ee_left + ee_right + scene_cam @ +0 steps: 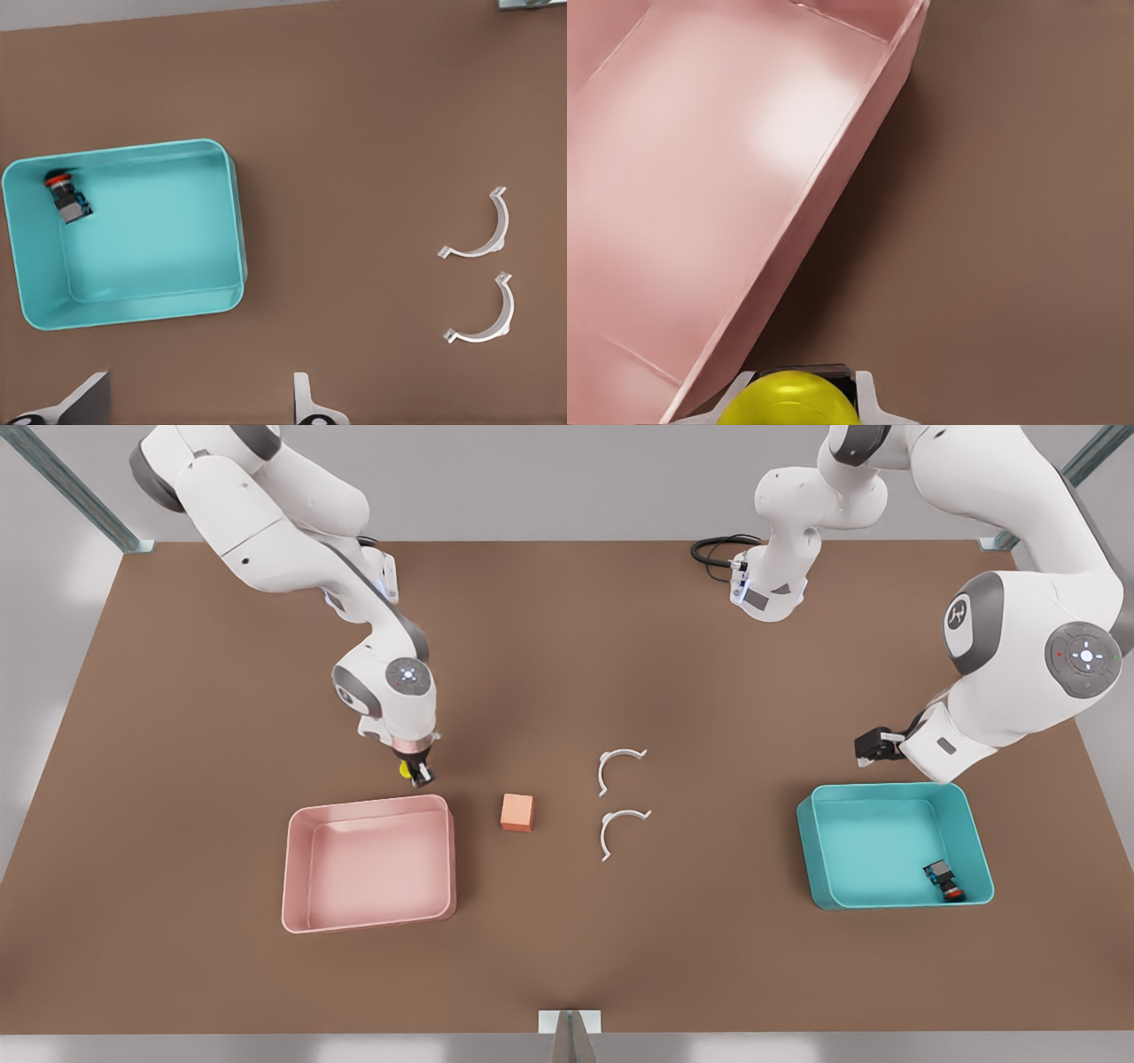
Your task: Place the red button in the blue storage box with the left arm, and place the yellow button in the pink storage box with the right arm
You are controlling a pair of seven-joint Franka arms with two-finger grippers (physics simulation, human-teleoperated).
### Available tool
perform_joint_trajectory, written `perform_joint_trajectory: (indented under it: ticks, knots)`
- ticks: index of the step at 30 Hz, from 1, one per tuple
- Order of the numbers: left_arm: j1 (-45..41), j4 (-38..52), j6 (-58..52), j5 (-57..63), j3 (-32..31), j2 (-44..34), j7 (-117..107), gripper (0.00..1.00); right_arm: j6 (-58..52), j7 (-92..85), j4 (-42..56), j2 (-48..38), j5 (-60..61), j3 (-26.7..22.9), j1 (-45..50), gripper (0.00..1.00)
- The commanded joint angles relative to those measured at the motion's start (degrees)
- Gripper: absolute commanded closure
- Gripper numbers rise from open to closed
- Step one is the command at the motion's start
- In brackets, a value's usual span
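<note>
The red button (pixel 944 880) lies on its side in a corner of the blue storage box (pixel 890 790), on the front view's right. My left gripper (pixel 873 744) hangs open just behind that box's far rim. In the left wrist view the red button (pixel 66 197) lies inside the blue storage box (pixel 237 221), and my left gripper (pixel 199 412) has its fingers wide apart. My right gripper (pixel 418 771) is shut on the yellow button (pixel 406 769), just behind the far right corner of the pink storage box (pixel 368 808). The right wrist view shows the yellow button (pixel 793 398) above the brown table, beside the pink storage box (pixel 833 186).
An orange cube (pixel 517 812) sits on the brown table right of the pink box. Two white curved clips (pixel 620 766) (pixel 623 828) lie near the middle, and the left wrist view has the same clips (pixel 483 232) (pixel 487 319).
</note>
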Motion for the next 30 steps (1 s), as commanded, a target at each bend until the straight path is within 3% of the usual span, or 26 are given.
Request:
perform_joint_trajectory:
  ticks: [1, 2, 4, 9, 11, 13, 19, 20, 21, 22, 25, 27, 29, 30]
  knots:
    - [0.0, 0.07, -0.46, 0.03, -0.08, -0.09, -1.71, 0.0, -0.66, -12.02, 0.05, -1.53, 0.1, 1.88, -3.37, 0.53]
    - [0.0, 0.07, -0.46, 0.03, 0.01, -0.09, -1.71, 0.0, -3.99, -13.95, -0.13, -1.62, 0.1, 6.45, -8.37, 0.53]
    - [0.09, 0.07, -0.46, 0.03, 0.01, -0.17, -1.71, 0.0, -7.33, -18.09, -2.06, -1.53, 0.1, 22.01, -25.78, 0.53]
    - [0.18, 0.07, -0.46, 0.03, 0.01, -0.09, -1.71, 0.0, -9.71, -23.71, 9.62, 1.98, 0.01, 21.58, -21.66, 0.53]
    - [0.18, 0.07, -0.37, 0.12, 0.09, 0.18, -1.71, 0.0, -9.62, -27.31, 17.44, 4.62, -0.43, 10.51, -10.07, 0.53]
    - [0.18, 0.16, -0.37, 0.12, 0.09, 0.44, -1.79, 0.0, -9.27, -26.61, 21.4, 8.84, -2.97, 5.5, -1.89, 0.53]
    - [0.09, 0.42, -0.28, -0.14, -0.08, 1.14, -1.36, 0.0, -5.49, -22.92, 27.29, 21.41, -17.13, 1.36, 3.48, 0.47]
    - [0.09, 0.42, -0.37, -0.32, -0.17, 0.88, -1.27, 0.0, -5.58, -23.01, 28.78, 22.02, -17.13, 0.31, 5.24, 0.24]
    - [0.09, 0.42, -0.37, -0.41, -0.17, 0.62, -0.74, 0.0, -5.67, -23.01, 30.54, 22.02, -17.12, -2.77, 9.1, 0.08]
    - [0.0, 0.42, -0.28, -0.49, -0.17, 0.62, -0.74, 0.0, -5.67, -23.27, 31.42, 22.02, -17.04, -3.91, 10.86, 0.0]
    - [0.53, -2.03, -2.13, -2.95, 0.01, -2.89, 1.54, 0.0, -4.88, -26.25, 31.51, 21.24, -16.51, -5.49, 10.6, 0.0]
    - [0.88, -6.7, -0.2, -3.39, 0.18, -6.24, 5.06, 0.0, -4.96, -38.91, 30.81, 14.21, -6.33, -9.0, 12.44, 0.0]
    - [0.44, -6.26, -0.11, -2.87, 0.09, -5.71, 4.71, 0.0, -5.93, -53.04, 30.11, 2.79, 16.41, -27.27, 27.81, 0.0]
    - [0.44, -6.17, -0.02, -2.78, 0.09, -5.71, 4.71, 0.0, -10.31, -65.06, 30.11, -1.96, 26.26, -32.64, 30.02, 0.0]
